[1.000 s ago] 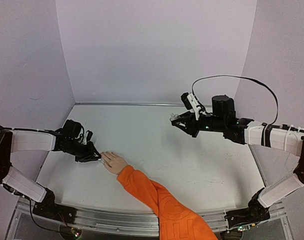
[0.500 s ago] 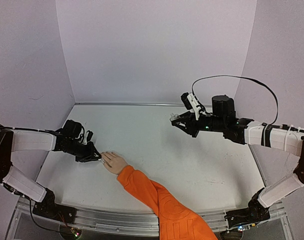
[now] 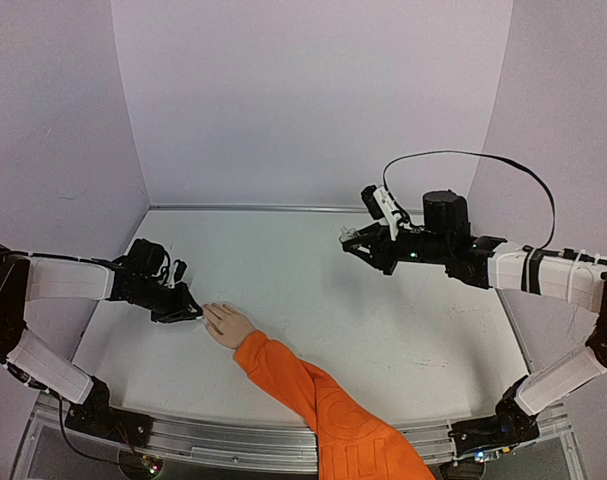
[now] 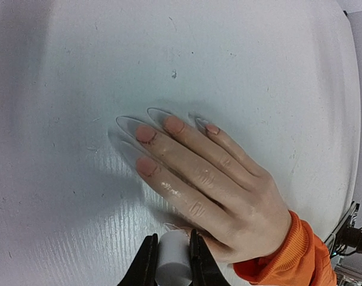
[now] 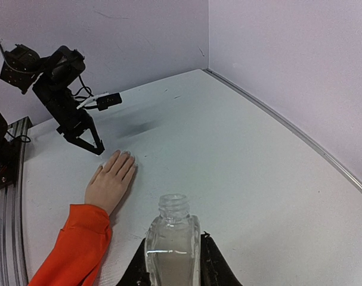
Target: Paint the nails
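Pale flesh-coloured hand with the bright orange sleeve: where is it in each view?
Top external: pale flesh-coloured hand lies lower left, flat on the table.
Left wrist: fills the centre, fingers pointing up-left.
Right wrist: lower left, fingers pointing up.
Shared landmark: the bright orange sleeve at its wrist.

Pale flesh-coloured hand (image 4: 228, 185) lies flat, palm down, on the white table surface (image 4: 97, 59), fingers pointing to 10 o'clock. Four nails (image 4: 146, 133) are visible, tinted pinkish-orange. Bright orange fabric sleeve (image 4: 291, 262) covers the wrist at 5 o'clock. At 6 o'clock, the black left gripper (image 4: 171, 236) clamps a small white cylinder (image 4: 172, 262), just beside the hand's edge.
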`<state>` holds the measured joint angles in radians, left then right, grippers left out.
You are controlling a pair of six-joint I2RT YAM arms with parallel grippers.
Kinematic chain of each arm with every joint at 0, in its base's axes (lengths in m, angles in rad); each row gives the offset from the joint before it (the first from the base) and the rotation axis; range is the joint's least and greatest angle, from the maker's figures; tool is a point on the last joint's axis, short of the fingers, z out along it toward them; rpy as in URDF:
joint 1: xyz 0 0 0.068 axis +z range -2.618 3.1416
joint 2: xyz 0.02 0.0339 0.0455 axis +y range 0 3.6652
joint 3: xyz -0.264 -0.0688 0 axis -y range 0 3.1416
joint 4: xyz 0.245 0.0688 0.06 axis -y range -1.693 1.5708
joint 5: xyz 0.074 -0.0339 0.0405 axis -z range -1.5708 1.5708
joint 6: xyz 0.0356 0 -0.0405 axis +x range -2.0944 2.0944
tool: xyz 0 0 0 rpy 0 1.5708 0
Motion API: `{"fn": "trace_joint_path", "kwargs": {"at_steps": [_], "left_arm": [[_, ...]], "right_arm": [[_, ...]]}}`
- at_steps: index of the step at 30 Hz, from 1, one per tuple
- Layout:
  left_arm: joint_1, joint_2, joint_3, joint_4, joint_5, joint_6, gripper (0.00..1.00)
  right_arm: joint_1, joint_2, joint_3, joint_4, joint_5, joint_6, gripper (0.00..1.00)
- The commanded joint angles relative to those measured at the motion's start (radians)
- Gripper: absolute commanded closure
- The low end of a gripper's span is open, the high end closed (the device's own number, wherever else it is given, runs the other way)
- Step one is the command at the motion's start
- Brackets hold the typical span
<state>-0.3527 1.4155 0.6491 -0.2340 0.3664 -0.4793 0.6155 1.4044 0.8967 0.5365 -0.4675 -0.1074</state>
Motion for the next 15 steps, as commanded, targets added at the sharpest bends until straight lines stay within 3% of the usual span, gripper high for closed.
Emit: {"fn": "trace_joint_path", "kwargs": {"at_steps": [1, 15], "left_arm": [[-0.002, 0.015, 0.049, 0.033, -0.018, 0.021, 1.00], [0.006, 0.030, 0.068, 0.050, -0.034, 0.034, 1.00]], "right_arm": [[-0.007, 0.002, 0.054, 0.033, -0.017, 0.012, 1.00], [-0.007, 0.010, 0.061, 0.031, -0.011, 0.012, 1.00]]}}
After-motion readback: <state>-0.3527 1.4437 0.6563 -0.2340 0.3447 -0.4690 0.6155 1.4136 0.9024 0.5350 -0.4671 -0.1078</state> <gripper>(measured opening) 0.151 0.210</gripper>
